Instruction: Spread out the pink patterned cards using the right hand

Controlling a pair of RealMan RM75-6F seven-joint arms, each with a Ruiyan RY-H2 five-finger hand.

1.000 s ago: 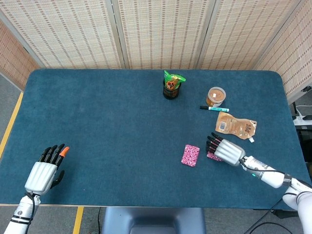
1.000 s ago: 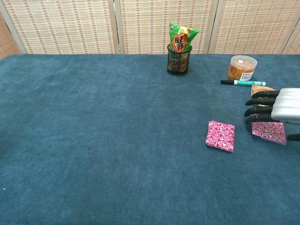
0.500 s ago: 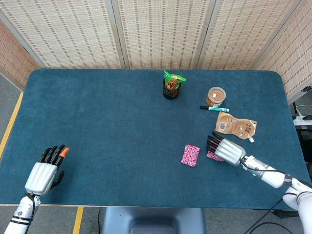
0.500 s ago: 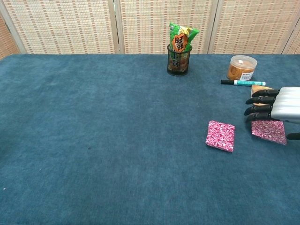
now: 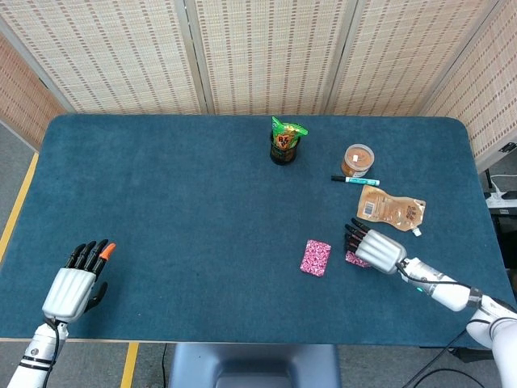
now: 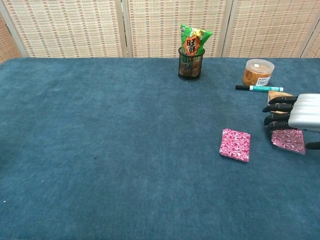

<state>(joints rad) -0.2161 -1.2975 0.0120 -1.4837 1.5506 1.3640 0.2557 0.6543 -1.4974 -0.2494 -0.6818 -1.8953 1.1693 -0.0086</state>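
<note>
A small stack of pink patterned cards lies flat on the blue table. A separate pink card lies to its right, partly under my right hand. That hand hovers flat over it, dark fingers extended toward the stack, holding nothing; whether it touches the card I cannot tell. My left hand hovers over the near left table edge, fingers extended and empty, seen only in the head view.
A mesh cup with a green snack bag stands at the back centre. A round clear-lidded tub, a teal marker and a brown pouch lie behind my right hand.
My right hand has drawn slightly rightward, and the loose pink card beneath it has shifted right with it, away from the stack. The left hand has not moved.
</note>
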